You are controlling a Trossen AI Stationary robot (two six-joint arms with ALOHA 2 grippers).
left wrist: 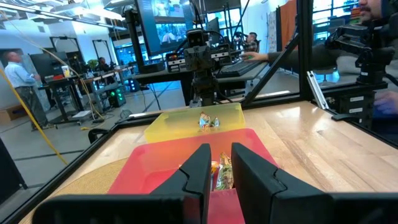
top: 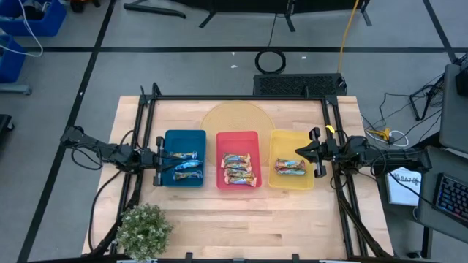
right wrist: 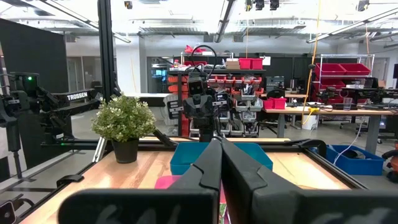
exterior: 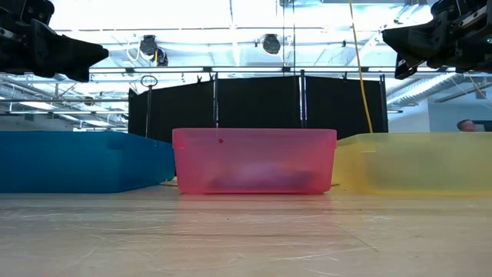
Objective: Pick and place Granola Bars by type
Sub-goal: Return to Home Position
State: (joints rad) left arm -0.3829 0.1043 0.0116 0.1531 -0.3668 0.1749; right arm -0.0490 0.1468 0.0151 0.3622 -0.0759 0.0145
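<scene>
Three trays stand side by side on the wooden table: blue [top: 172, 139], red [top: 238, 139] and yellow [top: 291, 183]. Blue-and-white granola bars [top: 184, 161] lie in the blue tray, several orange-and-gold ones [top: 239, 169] in the red tray, and others [top: 289, 167] in the yellow tray. My left gripper [top: 161, 162] [left wrist: 222, 163] hovers level at the blue tray's left edge, slightly open, with nothing between its fingers. My right gripper [top: 298, 152] [right wrist: 219, 149] hovers at the yellow tray's right edge, shut and empty. In the low view both grippers [exterior: 96, 54] [exterior: 388, 35] hang well above the trays.
A potted plant [top: 142, 228] stands at the table's near left corner. A pale round disc [top: 235, 117] lies on the table behind the red tray. Black frame rails [top: 241, 97] run along the table's far, left and right edges. Bare wood [top: 241, 212] stretches in front of the trays.
</scene>
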